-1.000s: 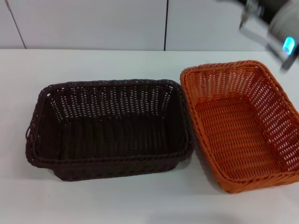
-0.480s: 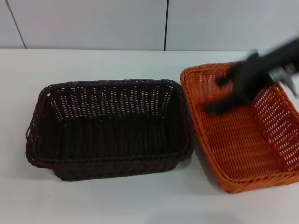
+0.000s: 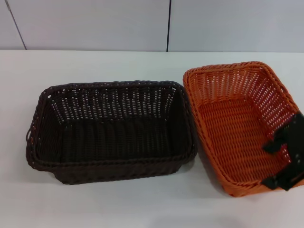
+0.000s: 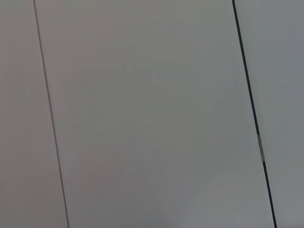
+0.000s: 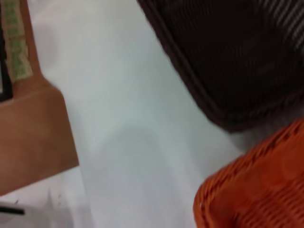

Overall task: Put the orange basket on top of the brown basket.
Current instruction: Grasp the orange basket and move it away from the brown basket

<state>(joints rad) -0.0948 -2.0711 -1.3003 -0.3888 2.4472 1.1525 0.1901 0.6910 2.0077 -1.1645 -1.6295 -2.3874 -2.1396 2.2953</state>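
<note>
Right gripper (image 3: 284, 159) now lower, at orange basket (image 3: 237, 123) corner

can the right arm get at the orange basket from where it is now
Probably yes: the right gripper is already at the near right corner of the orange basket, fingers spread over the rim, nothing between them. The brown basket sits clear to the left.

In the head view the black right gripper (image 3: 284, 160) now sits at the lower right of the frame, at the near right corner of the bright orange rectangular woven basket (image 3: 237, 124), where a second ago the arm was a blur at the upper right edge and half a second ago it crossed the basket's upper middle. Its dark fingers (image 3: 275, 142) now overlap the basket's right wall and front rim.
</note>
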